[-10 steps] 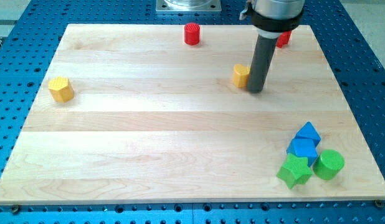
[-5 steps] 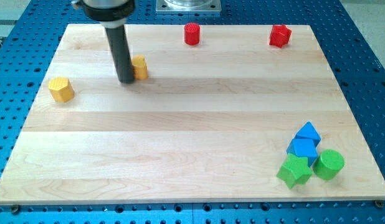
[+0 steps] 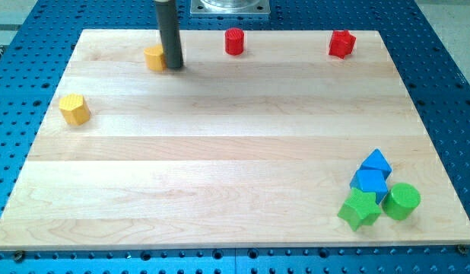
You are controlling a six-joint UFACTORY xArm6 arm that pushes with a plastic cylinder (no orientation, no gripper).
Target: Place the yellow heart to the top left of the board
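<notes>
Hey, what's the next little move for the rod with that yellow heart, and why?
Probably a short push toward the view's left. My tip sits against the right side of the yellow heart, which is already near the board's top edge but well short of the top left corner.

one high oblique view, whole board [image 3: 220, 152] framed

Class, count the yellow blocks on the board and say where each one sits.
2. The yellow heart sits near the view's top left, touching my tip; the yellow hexagonal block sits near the left edge. None appears hidden.
</notes>
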